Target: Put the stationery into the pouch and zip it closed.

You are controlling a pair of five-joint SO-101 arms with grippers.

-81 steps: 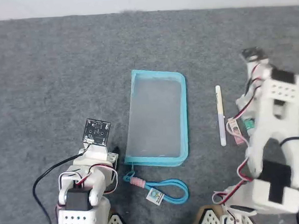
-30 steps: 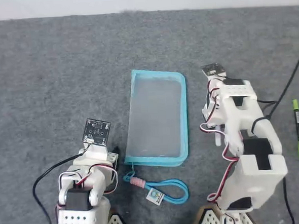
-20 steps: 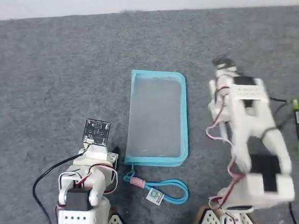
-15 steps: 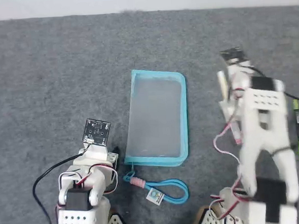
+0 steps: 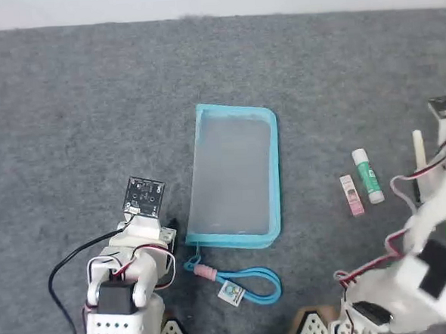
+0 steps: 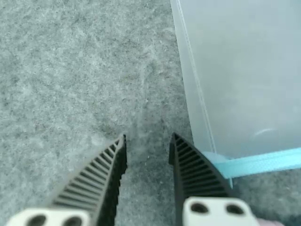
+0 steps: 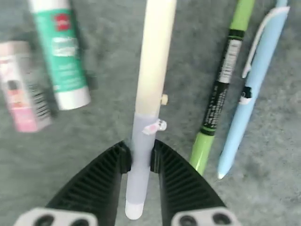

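The translucent pouch (image 5: 239,177) with a blue zip edge lies flat mid-table, also seen in the left wrist view (image 6: 235,70). My left gripper (image 6: 148,146) rests open on the carpet beside the pouch's near left corner, holding nothing. My right gripper (image 7: 139,150) is shut on a cream pen (image 7: 153,70) at the far right (image 5: 417,149). Below it lie a green pen (image 7: 225,84) and a light blue pen (image 7: 254,80) on one side. A green-and-white glue stick (image 5: 367,175) and a pink eraser (image 5: 351,195) lie on the other side.
A blue wrist strap (image 5: 249,283) with a small tag trails from the pouch's near edge toward the arm bases. Grey carpet covers the table; wide free room lies left of and beyond the pouch. The right arm's body covers part of the pens.
My right arm closed on the cream pen beside the pouch and swung it right, to over the other pens. The glue stick and eraser are now uncovered. The left arm has not moved.
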